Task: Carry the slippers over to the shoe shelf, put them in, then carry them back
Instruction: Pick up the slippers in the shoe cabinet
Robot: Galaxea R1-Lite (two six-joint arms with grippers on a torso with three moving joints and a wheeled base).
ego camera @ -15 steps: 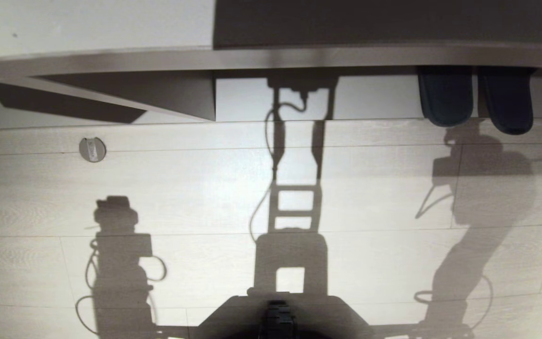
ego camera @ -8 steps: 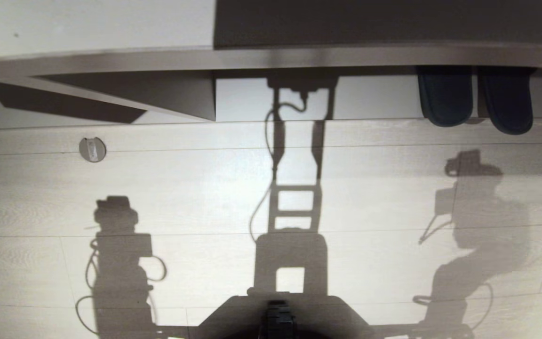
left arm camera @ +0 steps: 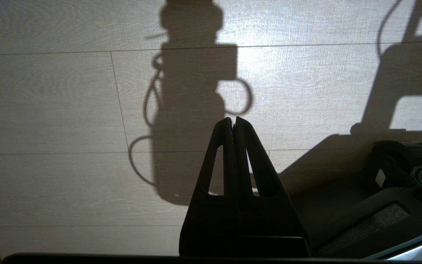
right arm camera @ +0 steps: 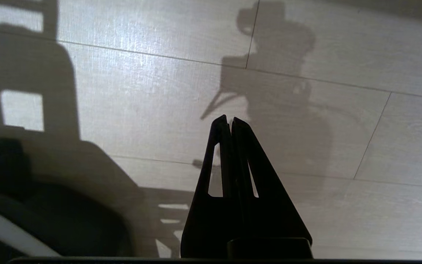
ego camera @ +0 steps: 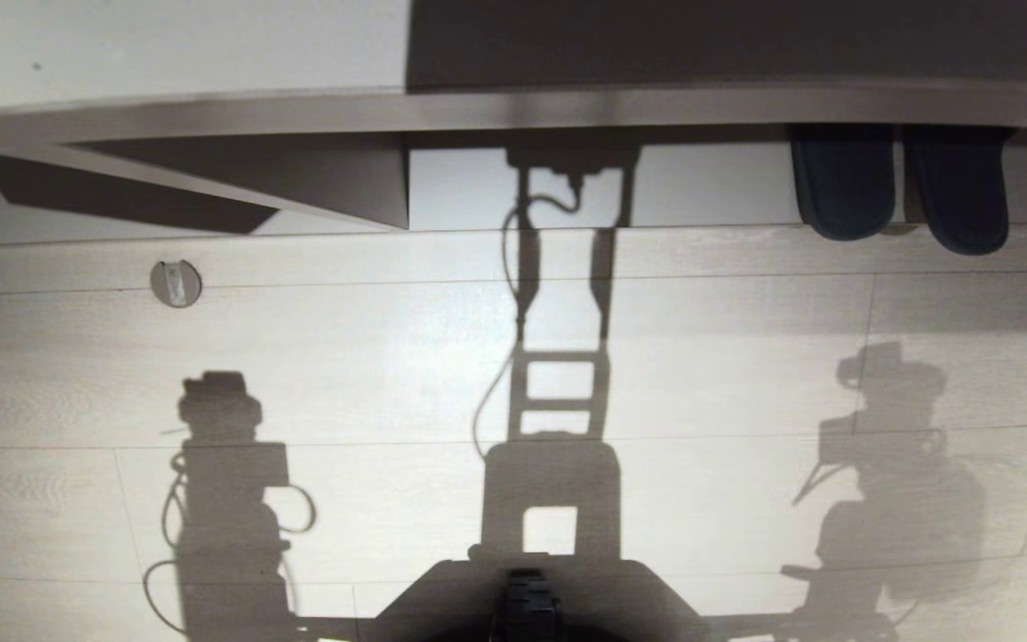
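Currently the slippers (ego camera: 901,192) sit side by side in the shoe shelf (ego camera: 513,107), at its right end as seen from the head cam, heels poking out over the front edge onto the floor (ego camera: 389,357). Neither arm shows in head view, only shadows.

Step in hand (judgement): put-in leg looks done; next is the fetch-back. To do it well the robot should:
- line up base w/ the pair, since they lie well right of centre
- come in low and level under the shelf's top board, so wrist doesn't clip it
- take the exposed heels, both together if the jaws span them, else one at a time
- pull straight out before lifting

Risk: soft fabric may fold in the grip and slip.

Tools:
- right gripper (right arm camera: 229,119): jaws pressed together, tips touching, nothing between them, hanging over bare floor, well apart from the slippers.
- left gripper (left arm camera: 233,120): same, clamped on nothing, over floor nr the base (left arm camera: 398,205). Looks parked.
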